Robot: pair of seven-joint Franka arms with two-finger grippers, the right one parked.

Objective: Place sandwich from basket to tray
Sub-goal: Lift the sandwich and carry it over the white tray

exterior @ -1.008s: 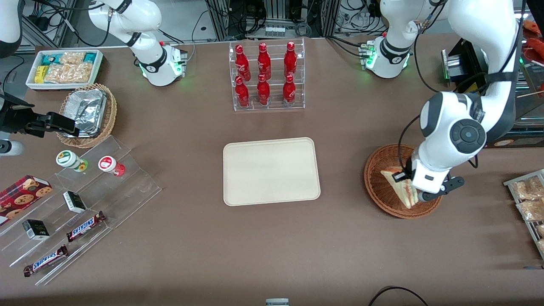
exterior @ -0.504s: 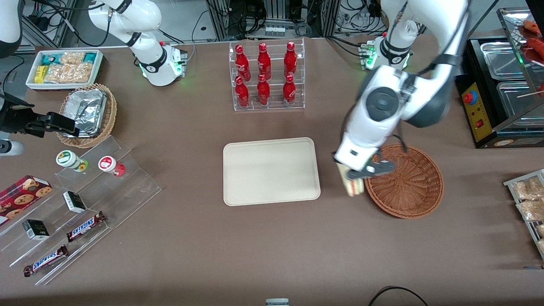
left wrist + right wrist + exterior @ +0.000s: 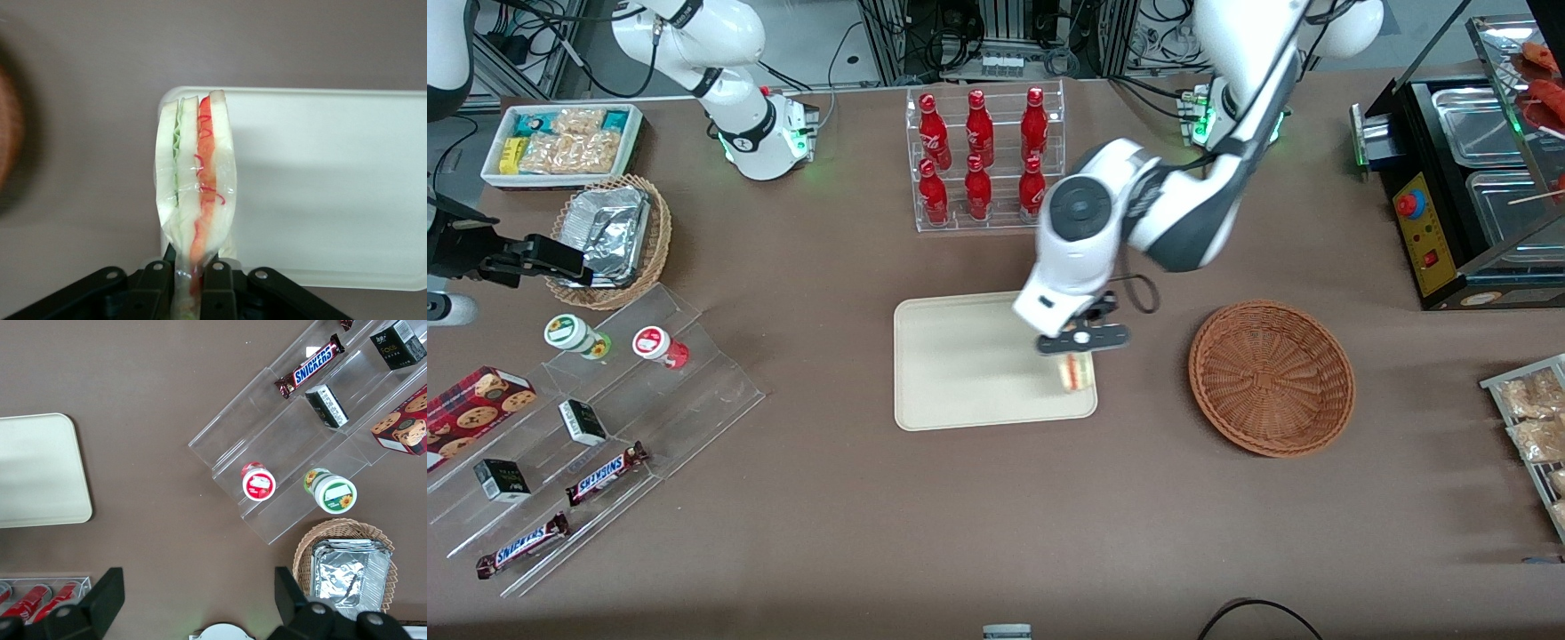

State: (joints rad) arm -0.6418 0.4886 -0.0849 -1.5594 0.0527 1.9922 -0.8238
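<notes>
Over tray [image 3: 960, 364], gripper [image 3: 1073, 354] pinching sandwich [image 3: 195, 193]

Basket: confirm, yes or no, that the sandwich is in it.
No: the basket holds nothing, and the gripper holds the sandwich above the tray.

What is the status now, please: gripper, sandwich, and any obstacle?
Gripper shut on sandwich, above tray edge nearest the basket. Sandwich hangs, not yet down. Basket holds nothing. Nothing lies on tray.

Mock shop lab, snack racks [image 3: 578, 444], cabling
</notes>
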